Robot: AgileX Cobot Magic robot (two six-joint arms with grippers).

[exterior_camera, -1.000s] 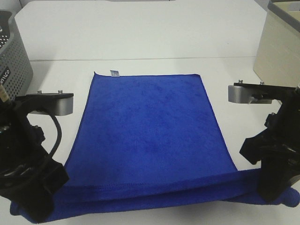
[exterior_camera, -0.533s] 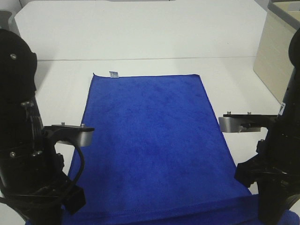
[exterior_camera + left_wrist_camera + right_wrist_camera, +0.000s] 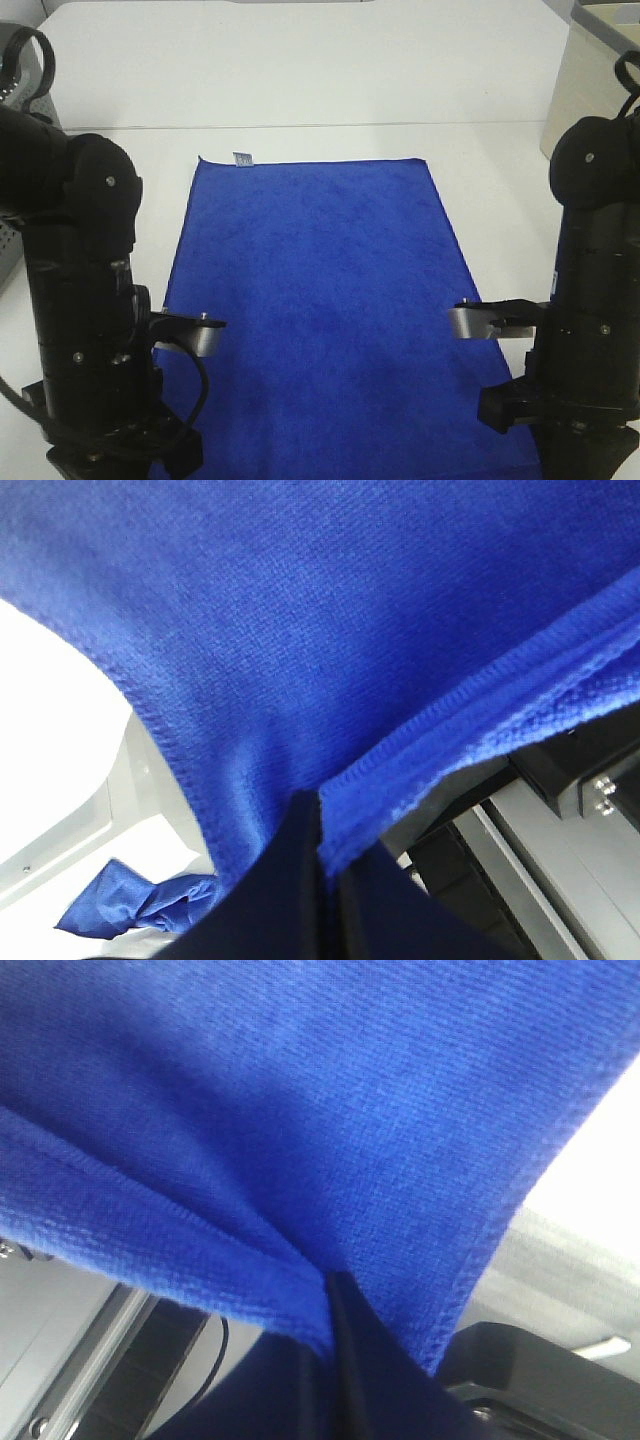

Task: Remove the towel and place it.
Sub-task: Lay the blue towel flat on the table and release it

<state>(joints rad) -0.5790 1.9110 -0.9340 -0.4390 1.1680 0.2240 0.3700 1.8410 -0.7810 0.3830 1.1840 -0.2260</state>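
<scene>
The royal-blue towel (image 3: 320, 300) lies spread flat on the white table (image 3: 300, 80), with its small white tag (image 3: 242, 157) at the far left corner. Its near edge runs out of the bottom of the exterior view. My left arm (image 3: 85, 330) and right arm (image 3: 595, 330) stand at the near corners, with their fingertips below that view's edge. In the left wrist view my left gripper (image 3: 318, 880) is shut on the towel's stitched edge (image 3: 450, 710). In the right wrist view my right gripper (image 3: 325, 1350) is shut on the towel's hem (image 3: 200, 1250).
A beige box (image 3: 600, 90) stands at the far right of the table. A grey perforated basket (image 3: 12, 85) is at the far left, mostly hidden by my left arm. A metal frame rail (image 3: 560, 850) shows beneath the towel's hanging edge.
Both arms have drawn back toward the near edge and come down, taking the towel's near edge with them. The folded near strip has left the view. The far edge with the tag has not moved.
</scene>
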